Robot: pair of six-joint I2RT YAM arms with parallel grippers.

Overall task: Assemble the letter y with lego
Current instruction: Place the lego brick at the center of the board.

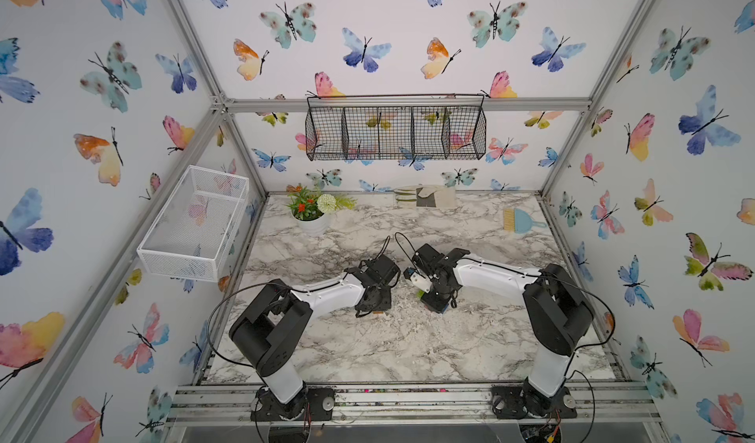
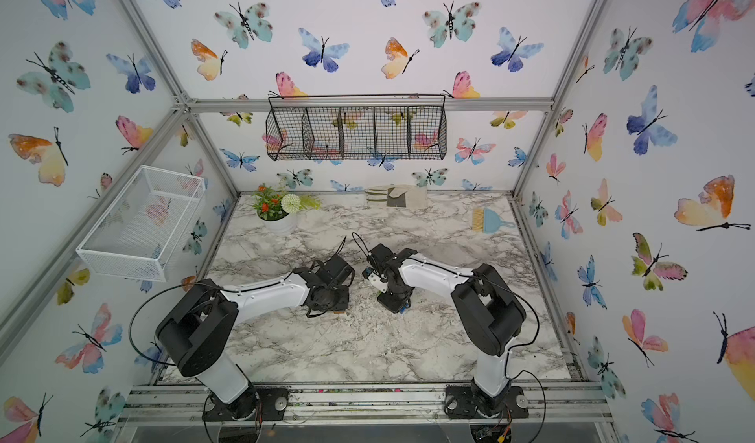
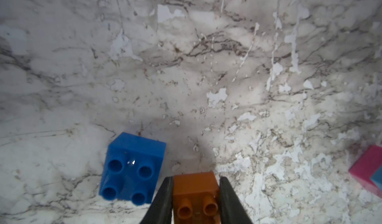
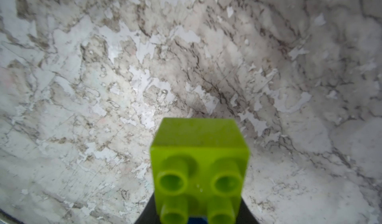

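Observation:
My left gripper [image 3: 196, 178] is shut on an orange brick [image 3: 195, 192] that sits studs-up on the marble table [image 3: 206, 68]. A dark blue brick [image 3: 132, 167] rests just beside one finger, apart from it. At the edge of the left wrist view lies a pink brick [image 3: 365, 167] with a light blue piece [image 3: 377, 180] against it. My right gripper [image 1: 435, 298] is shut low over a small brick cluster. A lime green brick [image 4: 198, 161] tops the cluster and hides the fingertips. A bit of blue [image 4: 197, 221] shows beneath the green brick. In both top views the green [image 1: 420, 294] [image 2: 378, 294] peeks out beside that gripper.
A potted plant [image 1: 312, 216], a folded cloth [image 1: 425, 196] and a light blue hand brush [image 1: 521, 219] stand along the table's back. A white mesh basket [image 1: 196, 224] hangs on the left wall. A black wire basket [image 1: 396, 128] hangs on the back wall.

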